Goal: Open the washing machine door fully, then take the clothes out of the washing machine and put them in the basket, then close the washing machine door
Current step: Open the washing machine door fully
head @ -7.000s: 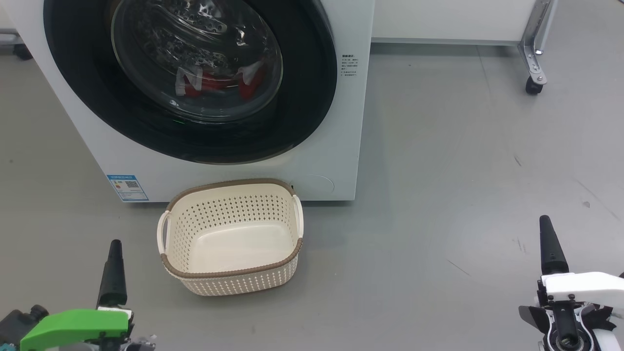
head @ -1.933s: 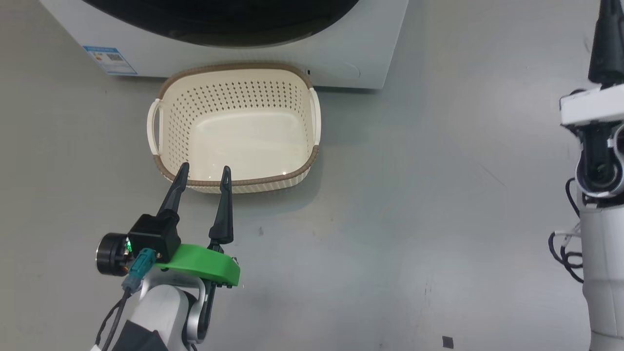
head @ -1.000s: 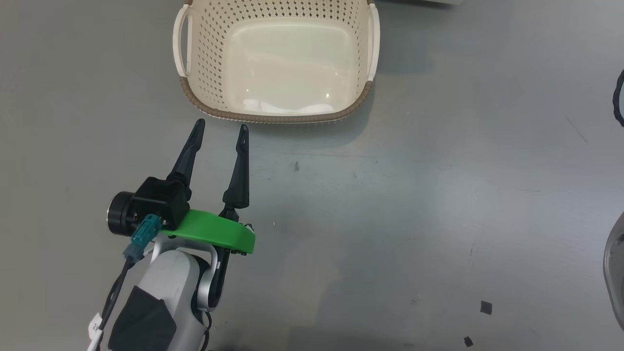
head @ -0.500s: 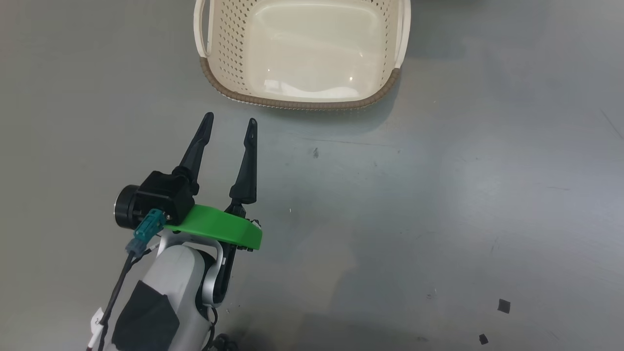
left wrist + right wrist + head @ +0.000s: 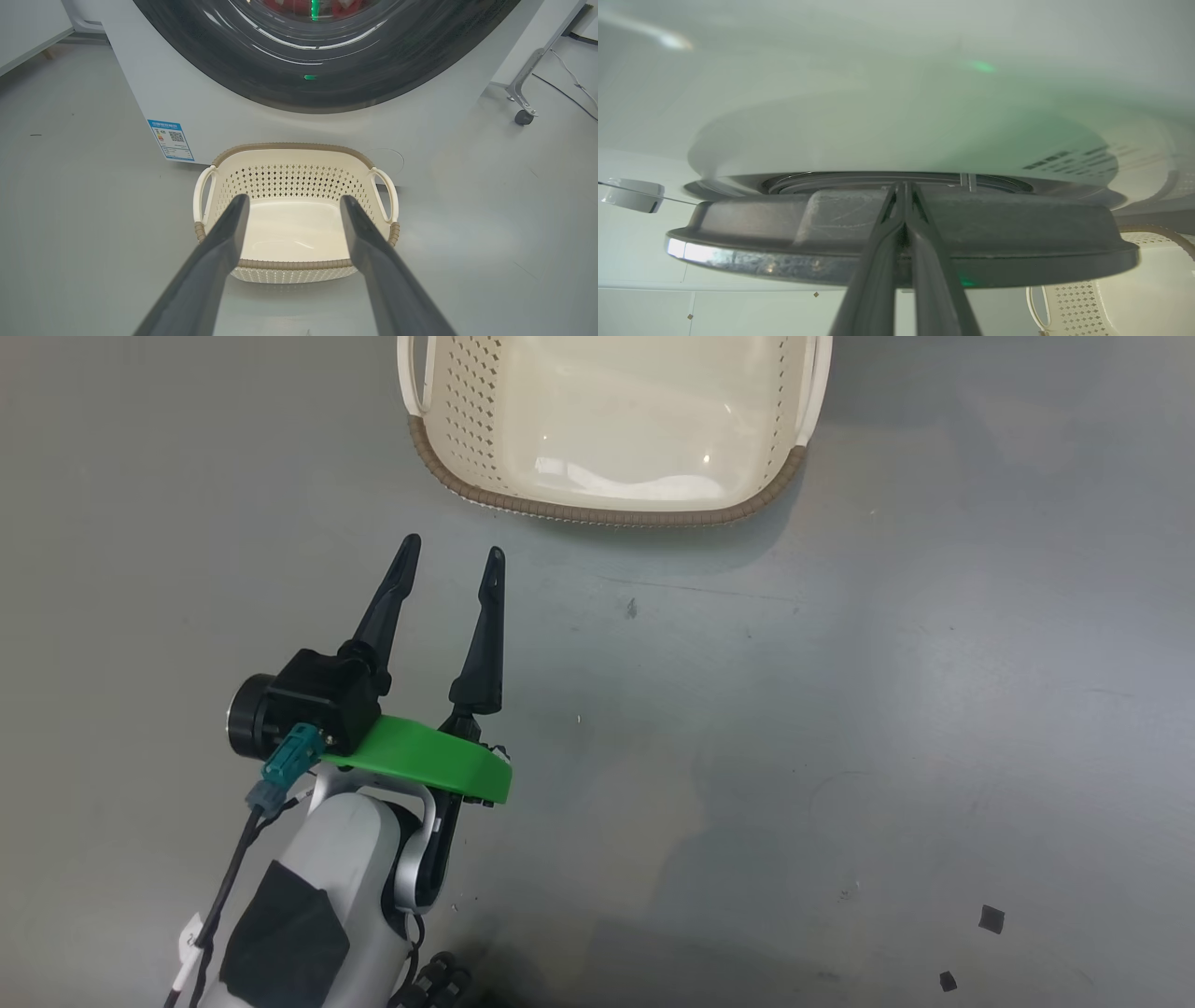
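**Left gripper** (image 5: 453,549): lower left of the head view, with a green bracket and a pale forearm behind it. Its two dark fingers (image 5: 219,252) are spread wide with nothing between them. It hangs over the grey floor (image 5: 840,709), just short of the basket.

**Basket** (image 5: 607,515): top centre of the head view, cut off by the upper edge. It is cream with perforated walls and a brown woven-look rim, and its pale bottom is bare. In the left wrist view it stands at centre frame, its far rim just before the washing machine.

**Washing machine** (image 5: 224,112): upper half of the left wrist view. It has a white front with a blue label sticker (image 5: 171,140) at the lower left corner.

**Washing machine door** (image 5: 327,88): a glossy black rim across the top of the left wrist view. It looks closed against the front.

**Clothes** (image 5: 285,4): red patches behind the glass at the top edge, inside the machine.

**Right gripper** (image 5: 903,184): bottom centre of the right wrist view. Its fingers are pressed together and grasp nothing. The tips are at the door's edge, which shows as a dark disc with a bright rim. Whether they touch it cannot be told.

**Castor leg** (image 5: 522,114): upper right of the left wrist view.

**Dark specks** (image 5: 990,919): lower right of the head view, on the floor.
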